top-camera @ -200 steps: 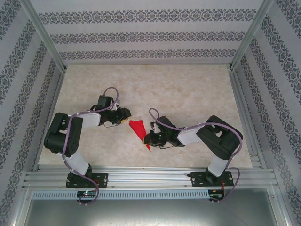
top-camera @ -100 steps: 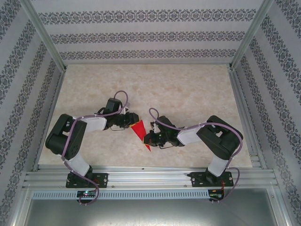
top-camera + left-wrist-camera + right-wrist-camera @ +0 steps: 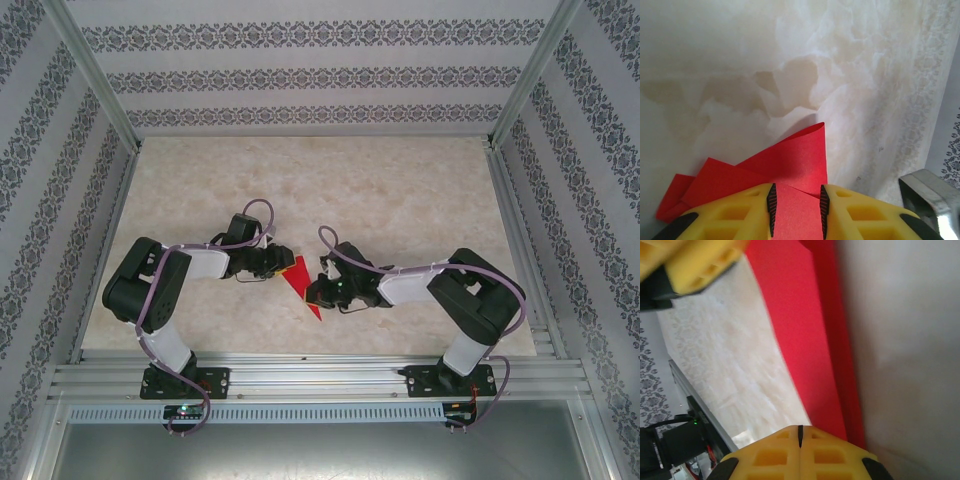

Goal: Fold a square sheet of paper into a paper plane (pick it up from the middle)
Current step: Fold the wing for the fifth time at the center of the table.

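The sheet of paper (image 3: 298,278) is bright red and folded into a narrow wedge whose tip points toward the near edge. It lies on the marbled table between the two arms. My left gripper (image 3: 288,264) is at its upper left edge. In the left wrist view the gripper (image 3: 797,210) has its jaws apart, with the red paper (image 3: 790,165) spanning the gap and one flap curling up ahead. My right gripper (image 3: 800,432) is shut, its pads touching. Its tips sit on the long edge of the paper (image 3: 800,340), near the pointed end.
An aluminium rail (image 3: 320,375) runs along the near edge and patterned walls close in the other sides. Bare tabletop (image 3: 330,180) stretches behind the arms. A metal corner (image 3: 925,192) shows low right in the left wrist view.
My left arm has swung right, bringing its gripper from beside the paper onto its upper left edge, with the jaws narrowing. The right gripper has stayed on the paper.
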Robot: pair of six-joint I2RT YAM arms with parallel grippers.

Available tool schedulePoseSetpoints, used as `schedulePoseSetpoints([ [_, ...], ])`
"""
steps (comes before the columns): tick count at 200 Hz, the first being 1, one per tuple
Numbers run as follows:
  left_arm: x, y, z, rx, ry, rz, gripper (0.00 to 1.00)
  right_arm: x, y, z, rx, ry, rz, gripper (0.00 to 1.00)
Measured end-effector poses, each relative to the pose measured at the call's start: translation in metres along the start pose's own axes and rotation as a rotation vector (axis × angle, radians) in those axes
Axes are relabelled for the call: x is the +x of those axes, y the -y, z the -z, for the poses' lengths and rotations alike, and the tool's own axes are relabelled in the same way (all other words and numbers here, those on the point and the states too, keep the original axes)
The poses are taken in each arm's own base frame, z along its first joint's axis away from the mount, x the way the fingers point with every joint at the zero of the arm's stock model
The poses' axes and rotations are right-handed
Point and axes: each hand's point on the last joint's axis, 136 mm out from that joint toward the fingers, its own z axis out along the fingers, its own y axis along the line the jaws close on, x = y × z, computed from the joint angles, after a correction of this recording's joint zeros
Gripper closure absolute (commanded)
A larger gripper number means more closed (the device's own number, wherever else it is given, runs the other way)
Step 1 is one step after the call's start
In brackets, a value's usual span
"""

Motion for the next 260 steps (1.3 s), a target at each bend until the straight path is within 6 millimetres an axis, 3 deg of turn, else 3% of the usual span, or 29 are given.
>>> schedulePoseSetpoints([
  [33,0.000,0.000,0.000,0.000,0.000,0.000,0.68,-0.020,-0.042,0.001,-0.065,0.033,0.053,1.00],
  [50,0.000,0.000,0.000,0.000,0.000,0.000,0.68,-0.029,-0.049,-0.005,-0.074,0.040,0.059,1.00],
  [108,0.001,-0.001,0.000,-0.002,-0.001,0.002,0.70,-0.032,-0.020,-0.033,0.007,-0.002,0.008,1.00],
  [168,0.001,-0.002,0.000,-0.005,-0.001,0.003,0.72,-0.043,-0.030,-0.034,0.025,0.010,0.045,1.00],
  [203,0.001,-0.004,-0.001,-0.011,0.001,0.005,0.77,-0.045,-0.011,-0.043,0.064,-0.001,0.017,1.00],
  [260,0.000,-0.007,-0.001,-0.028,0.011,0.012,0.81,-0.044,-0.012,-0.042,0.049,-0.015,0.016,1.00],
])
